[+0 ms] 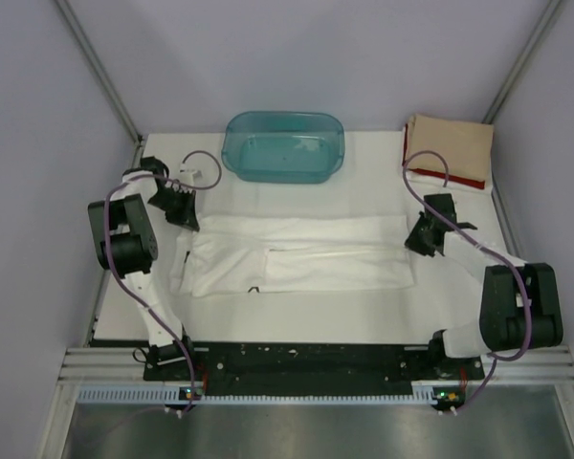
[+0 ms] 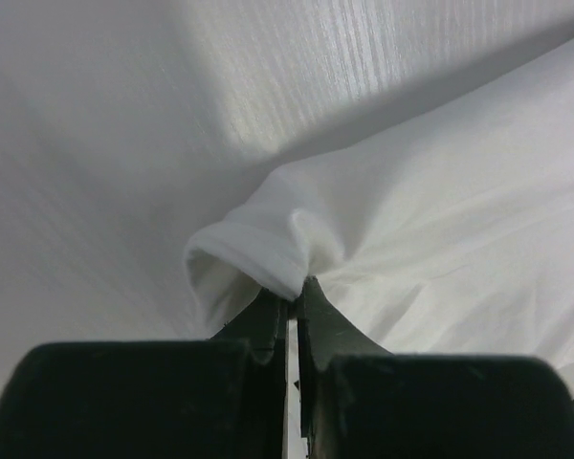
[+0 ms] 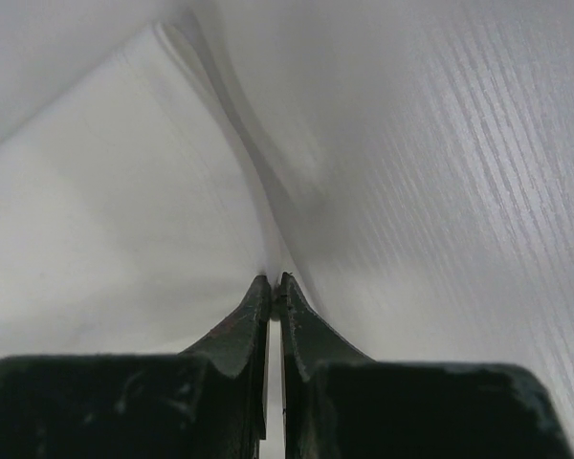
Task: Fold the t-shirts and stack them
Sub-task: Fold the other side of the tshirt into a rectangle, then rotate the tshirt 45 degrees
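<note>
We should now let go of the white t-shirt (image 1: pixel 297 256) at both pinched ends. The left gripper (image 2: pixel 289 292) is clamped on a cuff-like hem. The right gripper (image 3: pixel 275 282) is closed too, apparently on the opposite edge. The shirt lies mid-table (image 1: pixel 364 316), long axis left-to-right; we cannot tell its collar end.

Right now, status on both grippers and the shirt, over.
Left gripper shut on white t-shirt, left end. Right gripper shut on its right end. Shirt folded lengthwise, flat. Teal tub behind, not touching.
</note>
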Tool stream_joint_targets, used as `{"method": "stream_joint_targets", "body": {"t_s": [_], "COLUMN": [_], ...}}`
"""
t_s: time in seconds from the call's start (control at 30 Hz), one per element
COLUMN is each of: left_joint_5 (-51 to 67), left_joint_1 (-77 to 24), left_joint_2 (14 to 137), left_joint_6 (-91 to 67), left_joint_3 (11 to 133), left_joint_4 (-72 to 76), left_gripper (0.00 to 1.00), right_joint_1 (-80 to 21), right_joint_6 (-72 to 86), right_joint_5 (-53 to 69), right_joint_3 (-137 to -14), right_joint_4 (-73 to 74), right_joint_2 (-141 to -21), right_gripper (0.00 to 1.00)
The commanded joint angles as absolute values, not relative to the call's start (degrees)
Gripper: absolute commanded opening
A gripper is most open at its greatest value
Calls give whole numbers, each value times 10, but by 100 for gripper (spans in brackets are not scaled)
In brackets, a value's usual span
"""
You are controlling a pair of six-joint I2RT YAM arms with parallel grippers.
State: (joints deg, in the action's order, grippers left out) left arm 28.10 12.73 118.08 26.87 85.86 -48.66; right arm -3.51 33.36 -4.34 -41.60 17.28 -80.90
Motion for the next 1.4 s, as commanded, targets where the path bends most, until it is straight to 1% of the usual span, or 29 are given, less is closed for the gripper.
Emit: {"method": "stream_joint_targets", "body": {"t_s": [0.0, 0.1, 0.17, 0.2, 0.23, 0.27, 0.37, 0.4, 0.43, 0.5, 0.53, 0.6, 0.67, 0.7, 0.73, 0.8, 0.87, 0.93, 1.0, 1.07, 1.17, 1.27, 1.37], "left_joint_5": [237, 220, 225, 231, 236, 244, 250, 250, 246, 230, 221, 205, 200, 200, 200, 220, 238, 230, 215, 204, 194, 171, 148], "left_joint_1": [135, 135, 135, 134, 134, 134, 134, 135, 137, 141, 144, 151, 162, 167, 168, 163, 149, 135, 129, 128, 128, 127, 117], "left_joint_2": [1194, 1201, 1196, 1190, 1183, 1174, 1151, 1142, 1131, 1104, 1093, 1072, 1050, 1040, 1029, 1010, 992, 980, 976, 982, 994, 1024, 1074], "left_joint_6": [276, 279, 280, 280, 282, 285, 306, 315, 325, 341, 346, 352, 352, 351, 352, 363, 381, 388, 388, 386, 383, 374, 365], "left_joint_3": [884, 889, 890, 891, 892, 894, 910, 916, 918, 911, 905, 896, 882, 871, 861, 830, 782, 726, 680, 649, 628, 645, 699], "left_joint_4": [-461, -453, -448, -447, -447, -452, -484, -497, -510, -523, -528, -539, -544, -548, -555, -580, -598, -597, -584, -572, -549, -519, -498], "left_gripper": [0, 1, 10, 16, 24, 30, 32, 32, 35, 48, 50, 50, 43, 39, 32, 22, 16, 13, 11, 10, 9, 9, 8], "right_joint_1": [-26, -25, -26, -26, -27, -27, -28, -31, -35, -47, -51, -61, -79, -90, -101, -116, -120, -120, -120, -120, -120, -120, -120], "right_joint_6": [319, 321, 320, 321, 319, 317, 308, 301, 293, 276, 269, 260, 251, 243, 231, 206, 192, 192, 190, 187, 199, 218, 231], "right_joint_5": [-25, -32, -44, -49, -56, -61, -69, -74, -85, -105, -112, -108, -85, -67, -49, -2, 25, 3, -41, -43, -39, -53, -65], "right_joint_3": [-413, -418, -425, -429, -433, -437, -453, -458, -463, -475, -482, -497, -512, -521, -532, -558, -593, -623, -644, -658, -645, -607, -565], "right_joint_4": [160, 160, 166, 170, 175, 178, 206, 215, 225, 242, 247, 254, 251, 244, 237, 226, 227, 225, 225, 225, 227, 231, 258], "right_joint_2": [-824, -852, -859, -857, -853, -847, -809, -790, -768, -731, -715, -706, -711, -722, -740, -786, -842, -890, -934, -974, -1008, -1017, -1004], "right_gripper": [0, 1, 16, 23, 29, 32, 36, 39, 42, 46, 47, 47, 44, 40, 35, 23, 12, 1, 0, 0, 0, 0, 0]}}
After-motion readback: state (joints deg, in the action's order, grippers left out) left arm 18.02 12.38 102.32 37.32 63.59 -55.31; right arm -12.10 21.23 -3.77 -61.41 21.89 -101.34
